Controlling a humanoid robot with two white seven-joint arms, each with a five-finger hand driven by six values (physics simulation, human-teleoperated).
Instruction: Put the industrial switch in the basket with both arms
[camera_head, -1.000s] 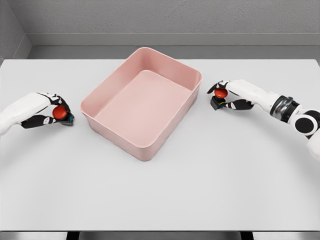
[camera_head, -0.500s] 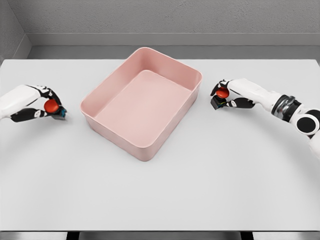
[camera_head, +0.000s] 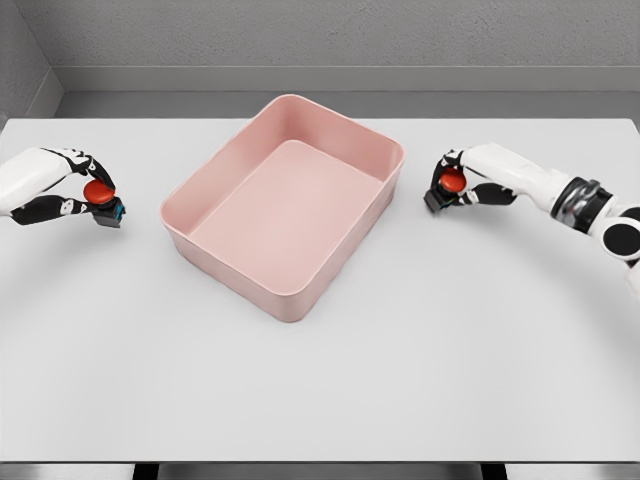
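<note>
Switches are both in hand, one per side, so the step looks like grasp done w/ carry to the basket (camera_head: 283, 206) not yet made. Left hand (camera_head: 78, 190) is clamped on the left switch (camera_head: 102, 198), well left of the basket & near the table (camera_head: 420, 350) edge. Right hand (camera_head: 458, 182) is clamped on the right switch (camera_head: 447, 186), just beside the basket's right wall, apart from it. Whether either switch is off the surface can't be told from this view.

Next move, as a judgement: each arm needs to raise its switch above the rim, bring it inward over the cavity, then open fingers. Left has farther to go; the rim is the snag risk.

Materials: basket is pink, smooth, matte plastic-looking, rectangular w/ rounded corners, tall sloped walls, sat at an angle to the table edges, nothing inside. Each switch is a small dark boxy body w/ a rounded red mushroom-type button on top; left one shows a teal edge. Table is plain pale grey, flat, no texture.
</note>
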